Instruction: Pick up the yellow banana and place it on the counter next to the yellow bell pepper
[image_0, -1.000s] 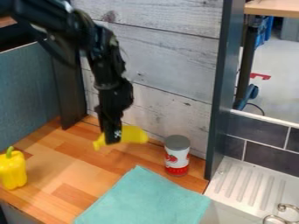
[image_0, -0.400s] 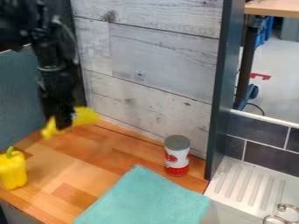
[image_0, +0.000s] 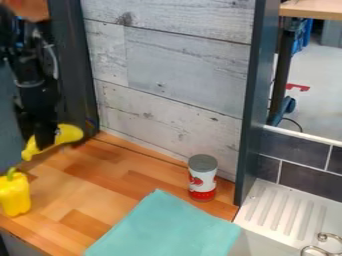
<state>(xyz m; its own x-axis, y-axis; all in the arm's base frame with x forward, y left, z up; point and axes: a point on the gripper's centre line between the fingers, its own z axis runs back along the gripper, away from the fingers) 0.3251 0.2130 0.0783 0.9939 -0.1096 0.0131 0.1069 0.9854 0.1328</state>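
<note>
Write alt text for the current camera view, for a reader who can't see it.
A black robot end effector holds an elongated yellow object at left, near a yellow bell pepper on a wooden counter. Farther right are a teal cloth and an upright red-and-white can.

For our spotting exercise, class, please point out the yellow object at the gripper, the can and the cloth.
Yellow object (image_0: 69, 133): camera view, on its wider end.
Can (image_0: 202, 183): camera view, on the side, at the label.
Cloth (image_0: 163, 227): camera view, near its middle.

Two yellow objects (image_0: 69, 133), one can (image_0: 202, 176), one cloth (image_0: 163, 227)
</note>
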